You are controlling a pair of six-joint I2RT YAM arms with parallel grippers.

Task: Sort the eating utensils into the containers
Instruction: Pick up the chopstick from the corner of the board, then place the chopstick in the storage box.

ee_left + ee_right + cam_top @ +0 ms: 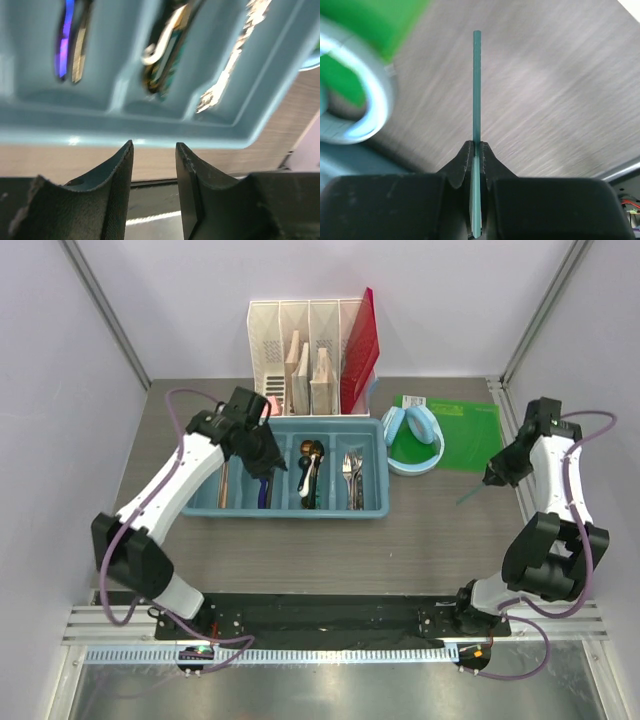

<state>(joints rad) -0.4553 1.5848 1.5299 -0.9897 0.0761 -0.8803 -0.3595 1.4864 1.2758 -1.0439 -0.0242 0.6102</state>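
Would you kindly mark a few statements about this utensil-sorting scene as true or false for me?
1. The right claw is shut on a thin teal stick. True.
2. The left claw grips a fork. False: it is open and empty, at the cutlery tray.
3. The headphones lie inside the tray. False: they lie to its right, on a green sheet.
4. The silver forks are in the tray's rightmost compartment. True.
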